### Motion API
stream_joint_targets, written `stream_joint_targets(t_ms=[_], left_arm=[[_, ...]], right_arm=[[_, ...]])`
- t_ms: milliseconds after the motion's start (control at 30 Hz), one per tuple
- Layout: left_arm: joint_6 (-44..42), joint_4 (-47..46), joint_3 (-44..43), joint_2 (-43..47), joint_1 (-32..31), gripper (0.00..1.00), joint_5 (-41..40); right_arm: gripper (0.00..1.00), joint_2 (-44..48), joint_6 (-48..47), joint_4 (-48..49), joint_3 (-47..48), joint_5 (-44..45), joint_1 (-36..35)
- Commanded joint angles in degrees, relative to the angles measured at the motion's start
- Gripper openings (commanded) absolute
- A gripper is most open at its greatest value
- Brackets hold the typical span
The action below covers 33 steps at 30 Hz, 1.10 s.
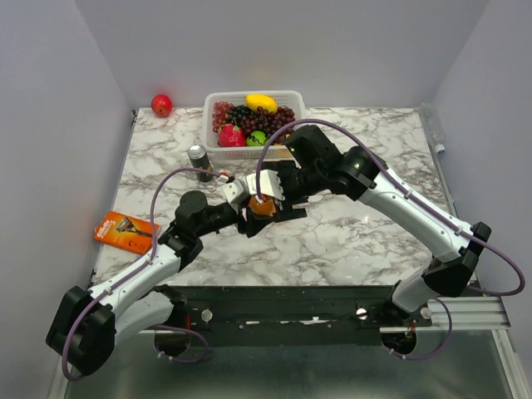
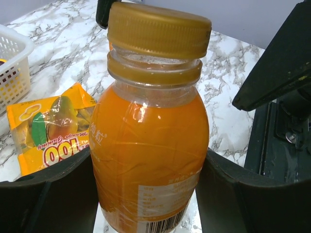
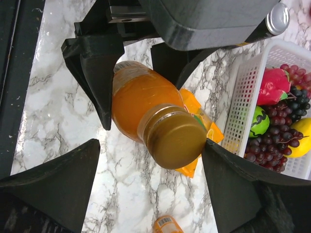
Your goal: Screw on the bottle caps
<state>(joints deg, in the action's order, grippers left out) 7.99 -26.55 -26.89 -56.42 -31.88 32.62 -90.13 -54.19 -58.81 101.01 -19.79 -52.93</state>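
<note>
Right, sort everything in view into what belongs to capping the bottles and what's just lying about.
Job in hand: orange bottle, golden cap sitting on it.
Lying about: fruit basket, red apple, dark can, orange packet, yellow sachet.

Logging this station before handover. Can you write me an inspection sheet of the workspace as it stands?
Surface: marble table, nothing spilled that I can see.
Job's things: orange bottle with a golden cap sitting on its neck; what looks like a second orange bottle at the right wrist view's edge.
Clutter: fruit basket, dark can, yellow sachet, orange packet.
Claws: left claw shut on the orange bottle's body; right claw open, fingers either side of the golden cap.
Cables: purple cables loop along both arms; no snag seen.
Surroundings: grey walls; red apple at the far left corner.
</note>
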Motion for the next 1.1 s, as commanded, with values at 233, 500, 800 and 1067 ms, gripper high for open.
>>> stream_joint_targets(t_ms=[233,500,800,1067], left_arm=[[0.98,-4.40,-0.61,0.79,2.17,0.00,-6.08],[-1.13,-0.97,-1.14,0.96,2.00,0.00,-2.13],[-3.42,1.58,-2.81,-0.09,-0.29,0.00,1.65],[-4.30,3.25,-4.57,-1.14,-1.26,0.00,3.32]], right_arm=[[0.85,3.91,2.51,-14.75,-2.40,-2.36,-0.69],[0.79,0.32,11.65,-12.74,10.32,-4.64,6.68],[0.97,-1.19,5.08,-2.72,11.93,-11.32,6.35],[0.98,-0.93,-2.67,-2.36,7.54,-12.38,1.51]])
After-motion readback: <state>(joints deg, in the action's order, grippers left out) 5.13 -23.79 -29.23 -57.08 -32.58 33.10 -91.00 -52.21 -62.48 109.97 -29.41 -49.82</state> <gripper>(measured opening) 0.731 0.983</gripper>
